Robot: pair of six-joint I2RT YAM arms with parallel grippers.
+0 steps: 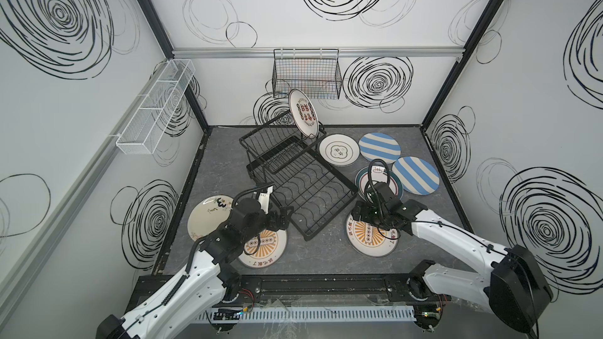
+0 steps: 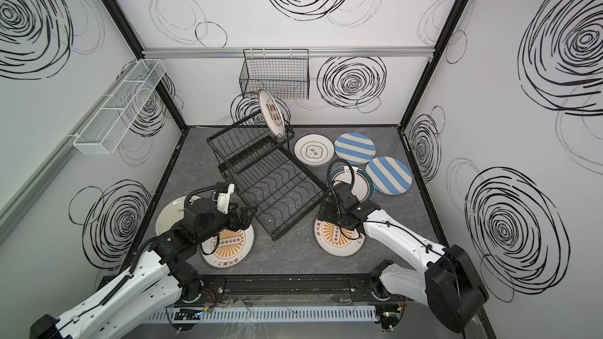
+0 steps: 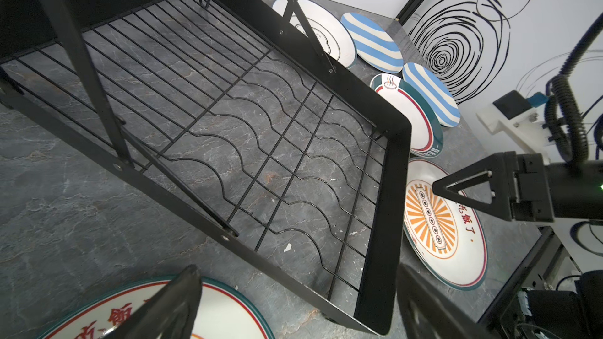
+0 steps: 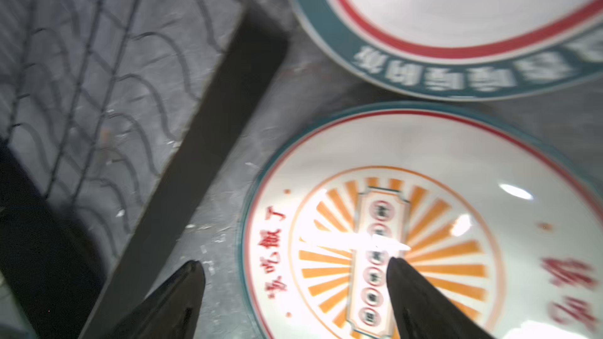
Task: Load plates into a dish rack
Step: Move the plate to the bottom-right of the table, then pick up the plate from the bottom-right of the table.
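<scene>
The black wire dish rack (image 1: 303, 187) lies diagonally mid-table. One red-character plate (image 1: 303, 117) stands on edge in its raised basket. My right gripper (image 4: 295, 267) is open and straddles the rim of an orange sunburst plate (image 4: 440, 223): one finger is over the table, the other over the plate's centre. My left gripper (image 3: 298, 270) is open by the rack's near corner, above a second sunburst plate (image 1: 264, 251). A cream plate (image 1: 208, 216) lies at the left. An emblem plate (image 1: 338, 150), two striped plates (image 1: 379, 146) and a green-red rimmed plate (image 1: 393, 187) lie at the right.
A black mesh basket (image 1: 306, 75) hangs on the back wall and a white mesh tray (image 1: 156, 105) on the left wall. Patterned walls close in three sides. The arms' black base rail (image 1: 310, 288) runs along the table's front edge.
</scene>
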